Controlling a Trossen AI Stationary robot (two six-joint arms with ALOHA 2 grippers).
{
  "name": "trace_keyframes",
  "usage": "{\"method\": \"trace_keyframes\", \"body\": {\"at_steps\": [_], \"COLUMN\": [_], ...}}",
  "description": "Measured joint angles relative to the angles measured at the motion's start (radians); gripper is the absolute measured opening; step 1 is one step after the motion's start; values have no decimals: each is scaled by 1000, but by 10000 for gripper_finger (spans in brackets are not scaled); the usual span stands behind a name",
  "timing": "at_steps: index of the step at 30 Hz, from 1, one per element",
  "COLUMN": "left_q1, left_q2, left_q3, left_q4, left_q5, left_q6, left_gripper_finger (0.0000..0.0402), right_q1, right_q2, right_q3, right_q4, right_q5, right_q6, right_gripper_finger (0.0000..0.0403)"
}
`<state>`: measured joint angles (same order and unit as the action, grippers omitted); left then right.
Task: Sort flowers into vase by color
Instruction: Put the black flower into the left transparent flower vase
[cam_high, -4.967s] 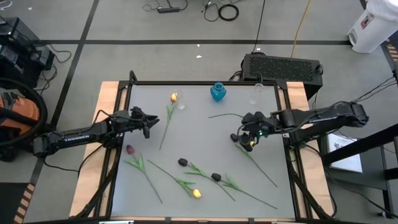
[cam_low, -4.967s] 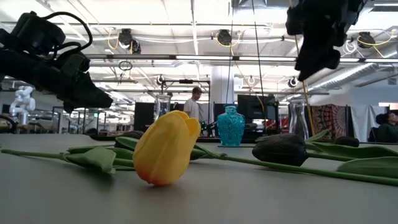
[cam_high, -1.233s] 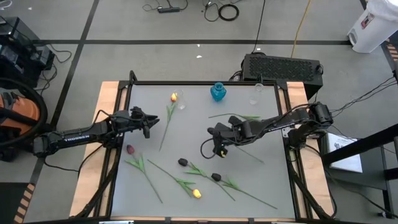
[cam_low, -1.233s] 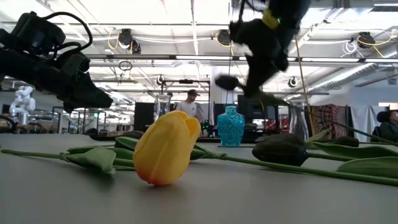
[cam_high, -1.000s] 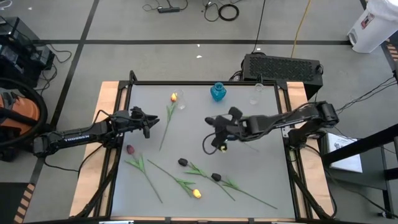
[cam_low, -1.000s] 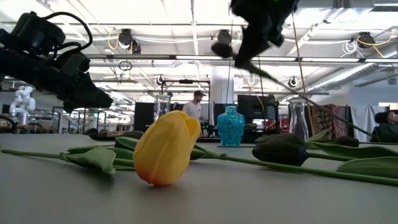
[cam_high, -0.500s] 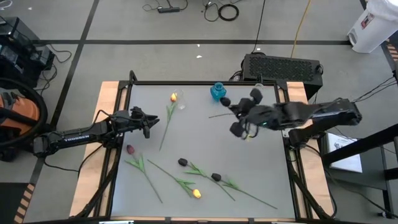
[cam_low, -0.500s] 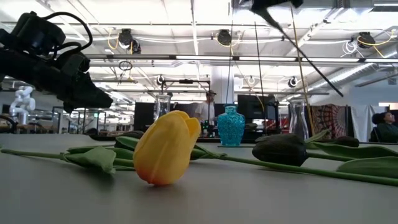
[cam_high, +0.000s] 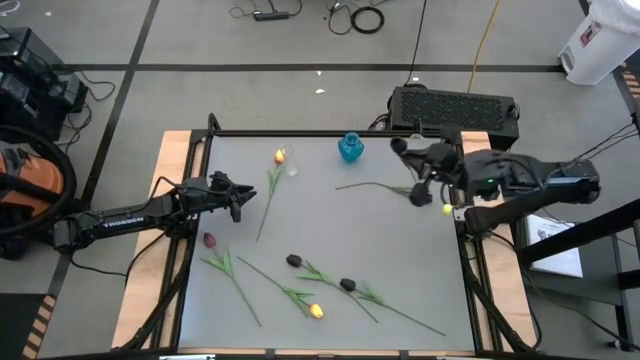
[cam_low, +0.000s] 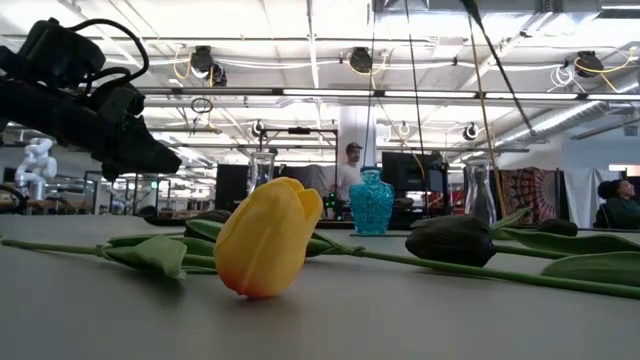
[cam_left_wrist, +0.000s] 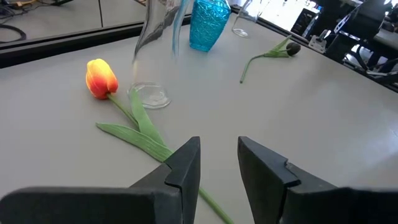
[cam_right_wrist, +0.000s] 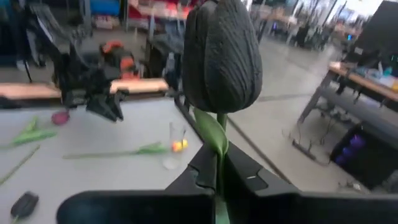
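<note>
Four black tulips (cam_high: 293, 261), two yellow (cam_high: 316, 311), one red (cam_high: 209, 240) — three vases (cam_high: 350, 148)

My right gripper (cam_high: 420, 172) hangs raised over the table's far right corner, fingers clamped tight. My left gripper (cam_high: 240, 200) waits at the left edge, fingers (cam_left_wrist: 185, 167) parted.

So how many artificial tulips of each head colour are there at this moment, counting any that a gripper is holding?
Black artificial tulips: 4, with two low on the table, one lying near the right arm, and one held in the right gripper
Yellow artificial tulips: 2
Dark red-purple artificial tulip: 1
Total: 7
</note>
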<state>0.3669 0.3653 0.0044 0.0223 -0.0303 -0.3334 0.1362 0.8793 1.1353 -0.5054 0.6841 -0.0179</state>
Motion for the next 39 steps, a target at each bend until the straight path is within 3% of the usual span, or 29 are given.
{"method": "trace_keyframes", "body": {"at_steps": [8,12,17,22,27,39], "left_q1": [0,0,0,0,0,0], "left_q2": [0,0,0,0,0,0], "left_q3": [0,0,0,0,0,0], "left_q4": [0,0,0,0,0,0], "left_q5": [0,0,0,0,0,0], "left_q6": [0,0,0,0,0,0], "left_gripper_finger": [114,114,114,114,114,114], "right_q1": [-35,-63,-111,-165,-217,-247], "right_q2": [-210,-219,-195,-165,-121,-79], "right_q3": [-385,-560,-704,-761,-762,-762], "right_q4": [437,681,916,1043,1061,1053], "right_q5": [-55,-139,-140,-206,-293,-299], "right_q6": [-86,-123,-129,-118,-77,-54], "right_gripper_finger": [2,2,2,2,2,2]}}
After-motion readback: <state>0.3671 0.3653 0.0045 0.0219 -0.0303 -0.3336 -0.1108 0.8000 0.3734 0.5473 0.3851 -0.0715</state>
